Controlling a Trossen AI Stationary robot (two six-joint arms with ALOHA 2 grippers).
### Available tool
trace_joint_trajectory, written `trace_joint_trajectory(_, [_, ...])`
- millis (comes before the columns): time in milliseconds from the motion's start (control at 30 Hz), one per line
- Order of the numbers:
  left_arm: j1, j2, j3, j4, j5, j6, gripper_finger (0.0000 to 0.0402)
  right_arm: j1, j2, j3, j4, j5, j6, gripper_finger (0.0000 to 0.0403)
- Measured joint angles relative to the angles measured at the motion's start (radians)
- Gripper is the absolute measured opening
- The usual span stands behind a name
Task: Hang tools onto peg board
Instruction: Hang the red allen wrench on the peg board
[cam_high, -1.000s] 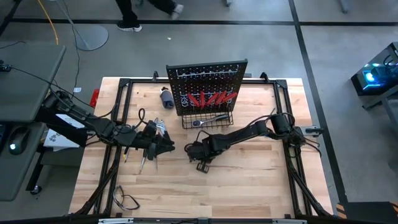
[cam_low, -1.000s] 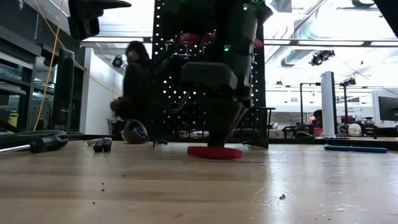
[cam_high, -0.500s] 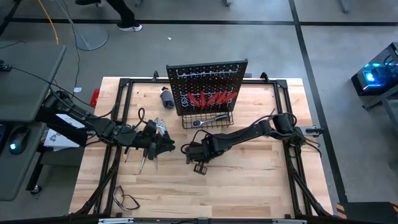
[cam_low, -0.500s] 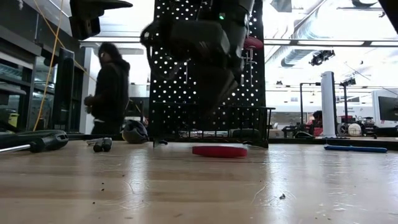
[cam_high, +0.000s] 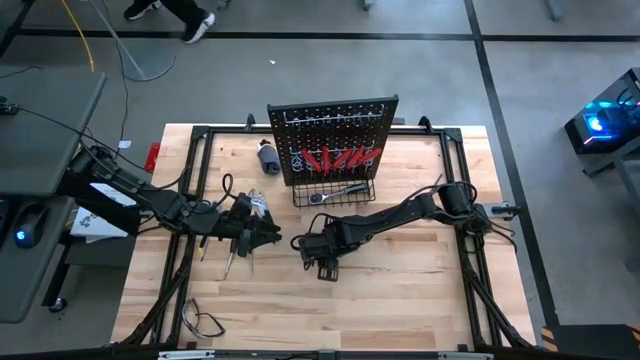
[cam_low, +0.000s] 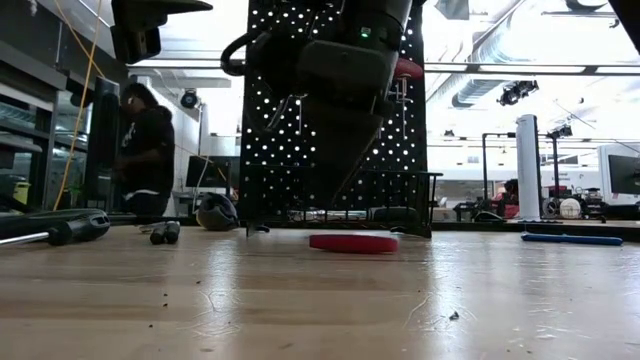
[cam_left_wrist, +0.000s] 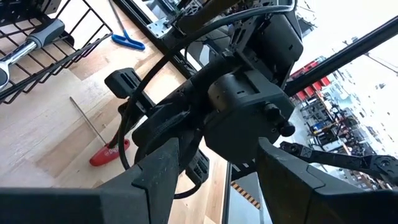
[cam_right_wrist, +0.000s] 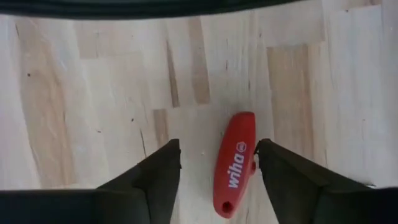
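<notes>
**Red-handled tool lying loose on the table under the right gripper**

Grey concrete floor is surrounding a pale wooden table (cam_high: 400, 285) that is filling the middle of the high view. Toward the upper centre of that frame the black peg board (cam_high: 335, 120) is standing upright, with several red-handled screwdrivers (cam_high: 340, 158) hanging on it and a silver wrench (cam_high: 340, 190) lying in the wire basket (cam_high: 335, 193) at its base.

Just below the basket, near the frame's centre, the right gripper (cam_high: 322, 262) is hovering above the table. Its fingers (cam_right_wrist: 155, 177) are standing spread apart and holding nothing. Between them, in the right wrist view, a red-handled tool (cam_right_wrist: 233, 165) with white lettering is lying flat on the wood, touching neither finger. In the low view the same red handle is lying on the table in the middle of the frame, below the dark arm (the gripper's tips are not touching it there).

At the left centre of the high view the left gripper (cam_high: 268, 236) is waiting over the table, its fingers (cam_left_wrist: 163, 171) parted and empty. Beside it, black-handled tools (cam_high: 232, 255) are lying on the wood. A blue-handled tool (cam_left_wrist: 126, 38) is showing at the upper left of the left wrist view, and a black cable loop (cam_high: 205, 322) is sitting at the lower left of the table.

A person (cam_low: 145, 150) in dark clothes is standing at the left of the low view, beyond the table.
</notes>
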Motion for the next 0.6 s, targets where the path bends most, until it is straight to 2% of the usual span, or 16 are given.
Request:
trace_joint_trajectory(200, [0.000, 0.000, 0.000, 0.000, -0.008, 0.000, 0.0190, -0.023, 0.057, 0.000, 0.015, -0.008, -0.011, 0.0211])
trace_joint_trajectory(400, [0.000, 0.000, 0.000, 0.007, -0.009, 0.000, 0.0190, -0.042, 0.143, 0.009, -0.038, -0.038, 0.027, 0.0192])
trace_joint_trajectory(467, [0.000, 0.000, 0.000, 0.007, -0.010, 0.000, 0.0190, -0.043, 0.161, 0.012, -0.046, -0.057, 0.016, 0.0162])
trace_joint_trajectory(567, [0.000, 0.000, 0.000, 0.009, -0.010, 0.000, 0.0190, -0.033, 0.168, 0.013, -0.052, -0.055, 0.004, 0.0077])
trace_joint_trajectory(600, [0.000, 0.000, 0.000, 0.015, -0.011, 0.000, 0.0190, -0.026, 0.168, 0.013, -0.052, -0.053, 0.004, 0.0062])
